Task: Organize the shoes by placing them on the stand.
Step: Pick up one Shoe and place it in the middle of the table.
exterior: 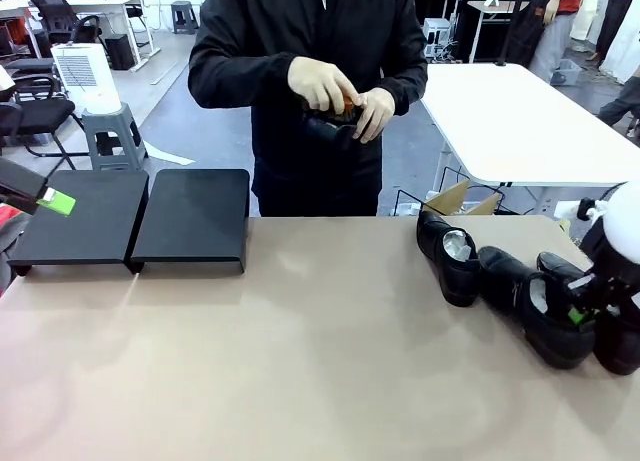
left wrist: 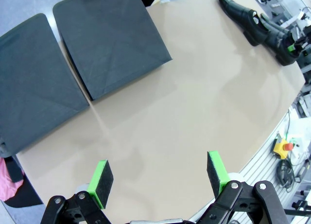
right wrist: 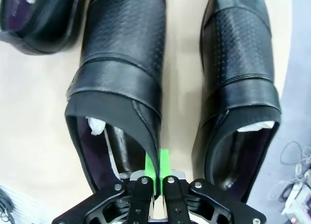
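Three glossy black shoes lie on the tan table [exterior: 300,361] at the right of the front view, side by side with their toes towards the upper left: the left shoe [exterior: 447,253], the middle shoe [exterior: 525,303] and the right shoe [exterior: 612,343], which the arm partly covers. White paper stuffing shows in the openings of all three. The right gripper [right wrist: 157,161] is at the bottom centre of its wrist view, its two green pads pinched together on the thin leather side wall of the middle shoe's opening. One finger is inside the shoe and the other is in the narrow gap beside the right shoe. The left shoe is in the upper left corner of that view, apart from the other two. Two matte black stands sit side by side at the left of the front view, the outer stand [exterior: 75,221] and the inner stand [exterior: 195,216], edges almost touching and both tops bare. The left gripper [left wrist: 159,178] hangs over bare table at the far left edge of the front view. Its jaws are spread wide with nothing between the two green pads. At the far side, a person in black holds a small dark glossy item [exterior: 332,129] in both hands at the upper centre. It may be a fourth shoe, but I cannot tell.
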### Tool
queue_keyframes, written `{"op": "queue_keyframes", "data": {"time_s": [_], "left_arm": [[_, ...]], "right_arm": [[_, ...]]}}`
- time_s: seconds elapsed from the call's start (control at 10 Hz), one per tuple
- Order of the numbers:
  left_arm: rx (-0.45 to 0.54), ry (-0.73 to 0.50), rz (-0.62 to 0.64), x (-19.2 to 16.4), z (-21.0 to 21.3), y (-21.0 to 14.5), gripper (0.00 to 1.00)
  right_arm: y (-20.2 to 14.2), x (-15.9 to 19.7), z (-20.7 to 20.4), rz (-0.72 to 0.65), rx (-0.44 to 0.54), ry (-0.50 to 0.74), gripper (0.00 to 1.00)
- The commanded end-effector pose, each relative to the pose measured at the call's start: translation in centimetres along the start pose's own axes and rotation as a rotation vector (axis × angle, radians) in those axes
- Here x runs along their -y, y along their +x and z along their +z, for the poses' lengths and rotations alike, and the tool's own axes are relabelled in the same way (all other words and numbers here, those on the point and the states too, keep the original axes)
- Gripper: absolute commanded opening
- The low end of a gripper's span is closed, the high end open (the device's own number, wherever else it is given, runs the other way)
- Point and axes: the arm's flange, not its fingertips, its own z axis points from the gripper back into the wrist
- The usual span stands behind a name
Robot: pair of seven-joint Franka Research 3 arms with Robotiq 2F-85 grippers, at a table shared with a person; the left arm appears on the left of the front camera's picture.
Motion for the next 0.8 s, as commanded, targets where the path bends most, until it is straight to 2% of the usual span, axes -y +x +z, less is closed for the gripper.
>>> {"op": "queue_keyframes", "data": {"time_s": [0.0,0.1,0.3,0.4,0.6,0.7], "left_arm": [[0.002,-0.013,-0.013,-0.1,0.2,-0.1,1.00],[0.002,-0.013,-0.013,-0.1,0.2,-0.1,1.00],[0.002,-0.013,-0.013,-0.1,0.2,-0.1,1.00],[0.002,-0.013,-0.013,-0.1,0.2,-0.1,1.00],[0.002,-0.013,-0.013,-0.1,0.2,-0.1,1.00],[0.002,-0.013,-0.013,-0.1,0.2,-0.1,1.00]], "right_arm": [[-3.3,-1.1,4.3,0.018,0.089,0.068,0.00],[-5.2,-1.8,7.1,0.014,0.142,0.077,0.00],[-8.0,-1.8,10.4,-0.024,0.232,-0.004,0.00],[-2.3,-1.4,8.1,0.003,0.126,0.035,0.00],[-2.3,-1.4,8.1,0.003,0.126,0.035,0.00],[-3.8,-1.5,10.5,0.003,0.152,0.031,0.00]]}}
